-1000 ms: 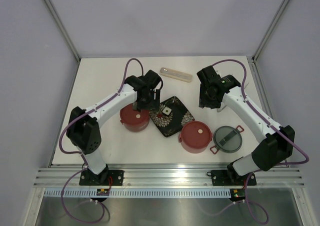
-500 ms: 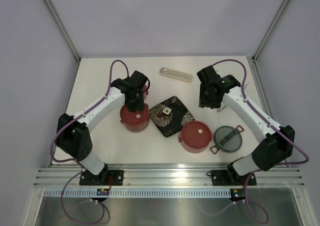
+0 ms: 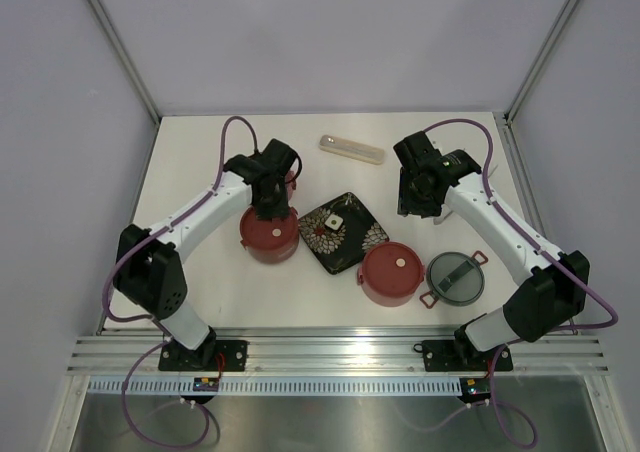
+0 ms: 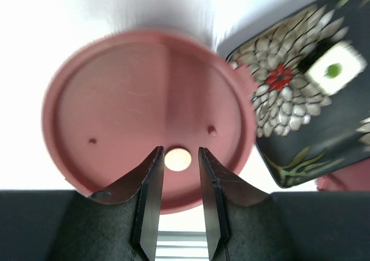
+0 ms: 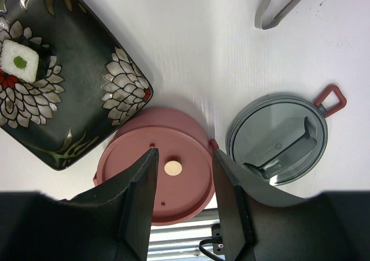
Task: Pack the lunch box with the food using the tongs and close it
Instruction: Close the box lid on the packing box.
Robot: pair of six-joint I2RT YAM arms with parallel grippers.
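While the right gripper hangs open, grey round handled top lid lower right, lidded dusty-red round bowl beside it, left gripper narrowed above a second lidded red bowl with a pale knob left of centre, grip empty, silvery metal V-shaped tongs top right of the right wrist view.

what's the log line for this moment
left gripper: open, above left lid | right gripper: open, empty | tongs: on table

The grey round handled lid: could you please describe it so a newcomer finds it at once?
On the white table, find the black square flower-patterned plate in the middle. Toward the right arm sits a round dusty-red lidded bowl; just beyond lies the flat grey handled lid, the only grey piece.
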